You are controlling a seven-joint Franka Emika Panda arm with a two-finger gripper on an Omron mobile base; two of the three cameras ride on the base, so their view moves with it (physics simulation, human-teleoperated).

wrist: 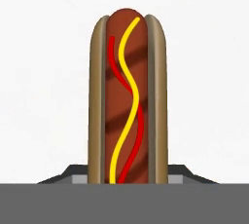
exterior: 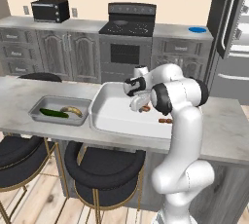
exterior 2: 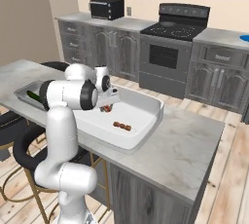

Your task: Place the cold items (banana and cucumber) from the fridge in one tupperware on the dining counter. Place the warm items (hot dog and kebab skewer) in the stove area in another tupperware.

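My gripper [exterior: 140, 105] is shut on the hot dog [exterior: 144, 108], holding it just above the floor of the large white tupperware [exterior: 104, 125] on the dining counter. In the hand view the hot dog [wrist: 127, 96] stands lengthwise, with red and yellow sauce lines, between my dark fingers [wrist: 73, 173]. The kebab skewer [exterior: 165, 120] lies inside the same white tupperware, to the right of the gripper. Left of it stands a grey tupperware [exterior: 38, 117] holding the cucumber [exterior: 53, 113] and the banana [exterior: 72, 110]. From the right base I see the hot dog [exterior 2: 105, 107] and the kebab skewer [exterior 2: 122, 126].
Black stools [exterior: 104, 169] stand under the counter's near edge. Behind are the stove [exterior: 127, 23], a toaster oven [exterior: 50, 10], a blue plate [exterior: 197, 29] and the fridge [exterior: 233, 33]. Bare counter [exterior 2: 189, 145] stretches right of the white tupperware.
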